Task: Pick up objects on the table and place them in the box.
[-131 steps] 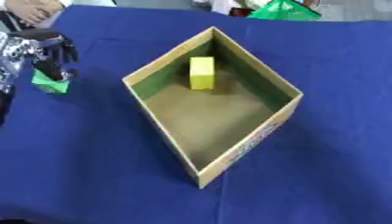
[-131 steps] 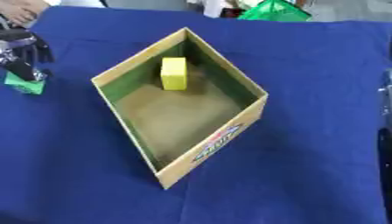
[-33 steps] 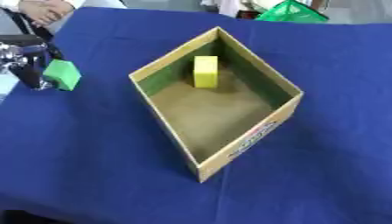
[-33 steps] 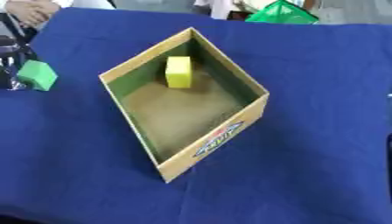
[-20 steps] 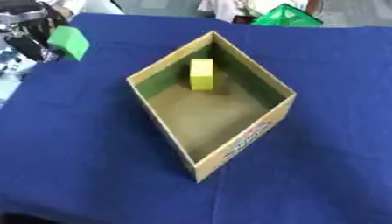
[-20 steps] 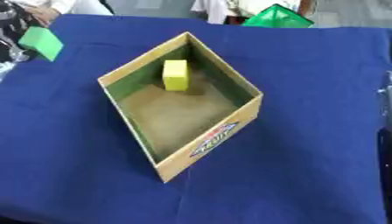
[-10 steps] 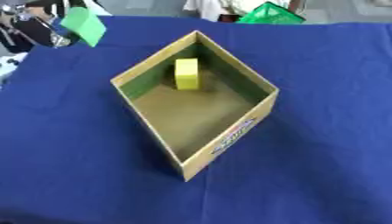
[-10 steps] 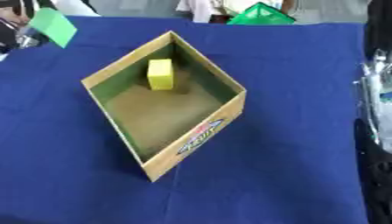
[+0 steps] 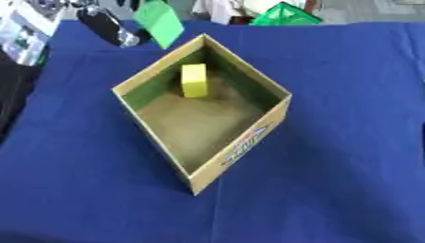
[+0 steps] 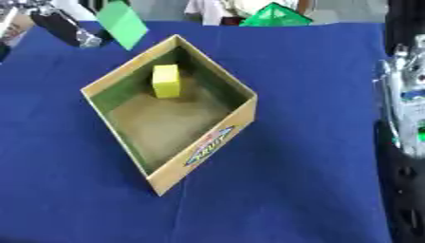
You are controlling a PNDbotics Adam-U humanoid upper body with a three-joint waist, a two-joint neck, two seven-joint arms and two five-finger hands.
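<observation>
Left hand (image 9: 108, 29) blurred, pinching green block (image 9: 159, 23) above box (image 9: 241, 147) corner; fingers partly hidden.

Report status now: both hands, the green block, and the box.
Left hand shut on green block, held just outside box's far corner. Right hand visible at right edge. Box holds yellow block. Nothing blocks the opening.

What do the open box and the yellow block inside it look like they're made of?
The box looks like brown cardboard: matte tan walls, thin folded edges and a printed logo on one side. The yellow block seems to be foam or painted wood, since it is evenly coloured and dull; its look alone cannot settle which.
</observation>
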